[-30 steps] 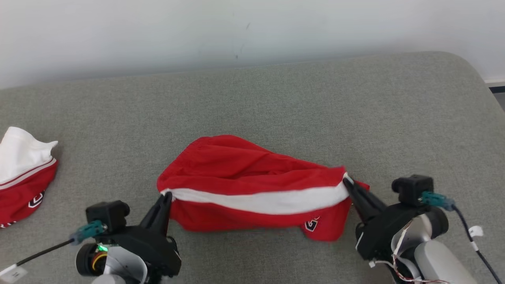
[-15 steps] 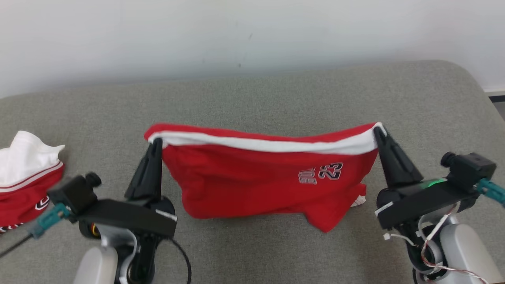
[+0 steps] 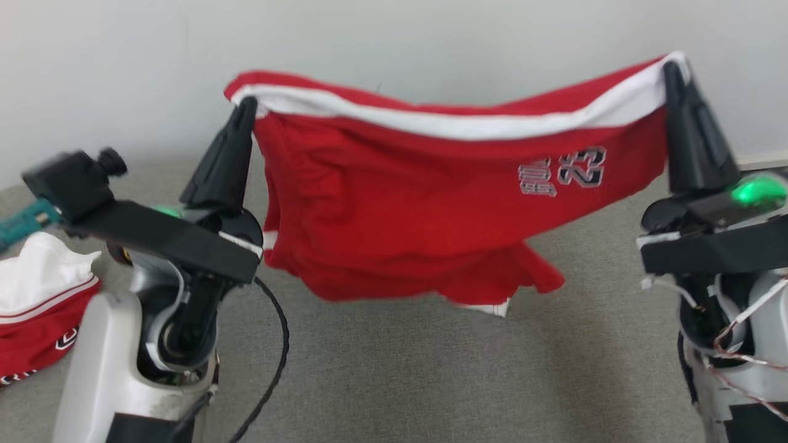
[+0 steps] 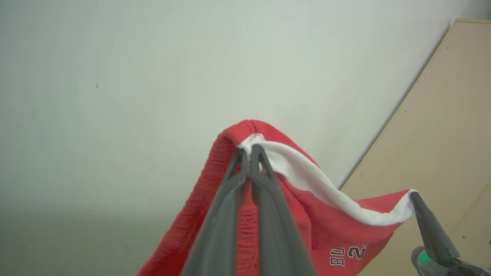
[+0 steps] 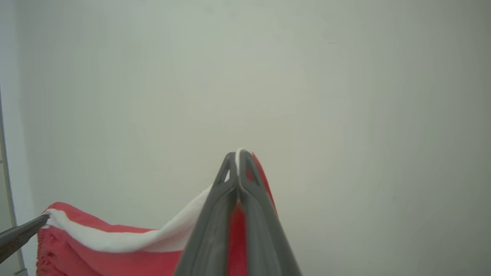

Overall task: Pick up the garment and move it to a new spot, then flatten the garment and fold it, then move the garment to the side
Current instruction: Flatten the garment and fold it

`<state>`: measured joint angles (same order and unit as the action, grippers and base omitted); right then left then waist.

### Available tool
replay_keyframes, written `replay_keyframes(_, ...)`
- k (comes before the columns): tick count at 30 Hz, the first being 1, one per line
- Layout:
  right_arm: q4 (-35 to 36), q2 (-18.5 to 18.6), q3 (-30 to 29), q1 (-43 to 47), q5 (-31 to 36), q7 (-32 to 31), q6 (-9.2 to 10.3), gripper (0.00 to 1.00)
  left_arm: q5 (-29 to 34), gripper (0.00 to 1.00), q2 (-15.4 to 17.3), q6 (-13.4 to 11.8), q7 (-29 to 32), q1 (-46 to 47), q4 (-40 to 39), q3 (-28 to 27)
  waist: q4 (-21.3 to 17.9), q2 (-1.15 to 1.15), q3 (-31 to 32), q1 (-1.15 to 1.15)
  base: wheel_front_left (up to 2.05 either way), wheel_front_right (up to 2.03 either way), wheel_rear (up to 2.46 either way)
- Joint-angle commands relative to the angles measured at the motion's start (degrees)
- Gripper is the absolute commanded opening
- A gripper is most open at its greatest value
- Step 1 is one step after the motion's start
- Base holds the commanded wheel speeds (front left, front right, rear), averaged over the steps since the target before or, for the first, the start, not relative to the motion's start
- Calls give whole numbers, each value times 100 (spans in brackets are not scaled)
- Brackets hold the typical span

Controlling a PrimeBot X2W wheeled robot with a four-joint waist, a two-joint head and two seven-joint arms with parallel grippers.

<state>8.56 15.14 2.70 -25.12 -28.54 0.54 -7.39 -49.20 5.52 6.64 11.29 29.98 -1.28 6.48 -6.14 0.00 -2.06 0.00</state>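
At your far left, a crumpled white-and-red cloth heap lies on the padded grey fabric bench, out of play; next, your left claw is pinched tight on one end of the white-striped edge of the red basketball shorts with printed numbers; the shorts hang in the air above the bench, the stripe stretched as their top edge so the rest drops free and loosens its creases; at the right, your right claw is clamped on the stripe's other end, held higher, tilting it; I judge you're mid-carry to the new spot.
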Motion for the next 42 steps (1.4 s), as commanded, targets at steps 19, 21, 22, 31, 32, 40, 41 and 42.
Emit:
replay_keyframes(19,-233,258,345,-962,346,-314,-21,0,-142,0,88,-358,343,692,-147,-58,-351,0,30,0,0,0,0)
replay_keyframes(21,-494,249,507,-1087,295,-252,-21,0,0,0,169,-366,279,752,1,-46,-411,0,-43,0,0,0,0)
replay_keyframes(22,-642,265,573,-1169,304,-210,-21,0,48,0,179,-373,232,777,95,-32,-433,0,-82,0,0,0,0)
replay_keyframes(31,-2017,93,1249,-2503,391,549,-21,0,393,0,81,-258,-622,1483,1068,-101,-585,0,-489,0,0,0,0)
replay_keyframes(32,-2165,71,1246,-2674,459,713,-21,0,469,0,69,-224,-808,1606,1168,-113,-588,0,-537,0,0,0,0)
replay_keyframes(40,-2955,-87,1144,-3562,1394,1454,-21,0,859,0,-78,-5,-2428,2251,2007,-96,-557,0,-899,0,0,0,0)
replay_keyframes(41,-2996,-71,1212,-3544,1467,1459,-21,0,882,0,-96,11,-2492,2239,2120,-36,-541,0,-948,0,0,0,0)
replay_keyframes(42,-3021,-23,1304,-3508,1540,1464,-21,0,899,0,-117,40,-2539,2202,2229,35,-528,0,-993,0,0,0,0)
